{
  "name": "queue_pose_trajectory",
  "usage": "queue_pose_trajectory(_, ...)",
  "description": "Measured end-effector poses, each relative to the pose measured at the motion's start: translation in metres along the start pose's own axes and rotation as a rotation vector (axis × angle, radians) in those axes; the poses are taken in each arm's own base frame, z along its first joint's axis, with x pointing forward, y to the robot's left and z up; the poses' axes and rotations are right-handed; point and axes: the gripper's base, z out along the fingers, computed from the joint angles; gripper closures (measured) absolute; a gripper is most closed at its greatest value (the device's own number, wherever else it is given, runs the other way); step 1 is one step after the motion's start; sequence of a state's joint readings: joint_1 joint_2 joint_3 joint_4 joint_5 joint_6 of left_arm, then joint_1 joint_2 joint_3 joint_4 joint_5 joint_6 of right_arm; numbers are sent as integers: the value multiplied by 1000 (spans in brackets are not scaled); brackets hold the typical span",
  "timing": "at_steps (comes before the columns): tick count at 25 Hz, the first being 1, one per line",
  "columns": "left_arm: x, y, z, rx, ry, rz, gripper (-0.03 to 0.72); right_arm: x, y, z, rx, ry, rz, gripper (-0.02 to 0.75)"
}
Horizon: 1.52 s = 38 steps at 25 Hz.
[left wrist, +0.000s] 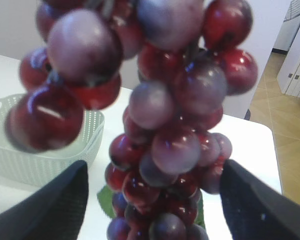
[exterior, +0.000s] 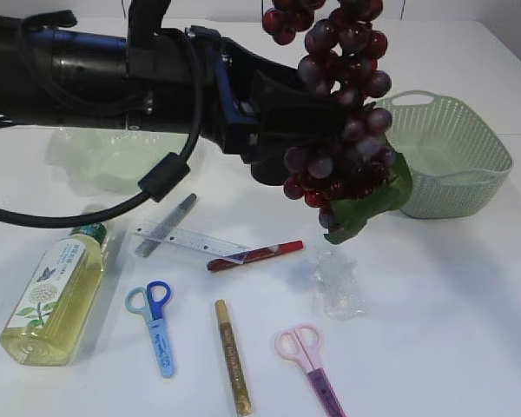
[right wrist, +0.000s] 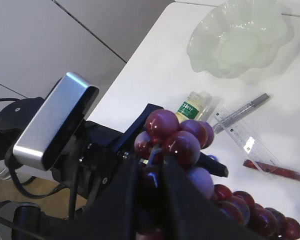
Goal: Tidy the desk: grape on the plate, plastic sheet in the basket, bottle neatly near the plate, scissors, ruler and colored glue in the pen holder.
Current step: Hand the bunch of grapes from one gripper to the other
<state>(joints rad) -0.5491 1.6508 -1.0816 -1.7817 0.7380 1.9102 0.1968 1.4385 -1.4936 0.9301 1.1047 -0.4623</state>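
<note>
Right wrist view: right gripper (right wrist: 150, 172) pinches the grape (right wrist: 177, 142) stem.

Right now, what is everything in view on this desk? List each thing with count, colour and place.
grapes: one bunch, dark red, green leaf, hanging above the desk
plate: one, pale green, back left
basket: one, pale green, back right
bottle: one, yellow liquid, green cap, lying front left
ruler: one, clear, centre
pens: three; grey, red, gold; centre
scissors: two; blue, pink; front
plastic sheet: one, clear, crumpled, right of centre
left gripper: open, fingers either side of the grapes
right gripper: shut on the grapes' top
</note>
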Motion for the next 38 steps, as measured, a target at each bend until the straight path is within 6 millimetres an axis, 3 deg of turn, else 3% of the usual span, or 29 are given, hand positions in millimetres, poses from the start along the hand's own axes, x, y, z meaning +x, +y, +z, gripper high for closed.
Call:
queue_pose_trajectory(9,4,-9,29,54,25,-11,87,0,1,0,-9,0,-3,624)
queue_pose_trajectory(19,-7,-9,36,61,-1,12,102,0,1,1,-21,4,-12,624)
queue_pose_trajectory(23,-7,-9,36,61,-1,9,211,0,1,1,-22,4,-20,624)
queue_pose_trajectory(28,-7,-10,36,70,-4,9,451,0,1,1,-22,4,-24,624)
queue_pose_trajectory(31,-8,-11,36,78,-7,9,505,0,2,1,-23,1,-23,624)
queue_pose_trajectory(38,-8,-11,36,82,-8,8,524,0,2,1,-25,0,-40,619)
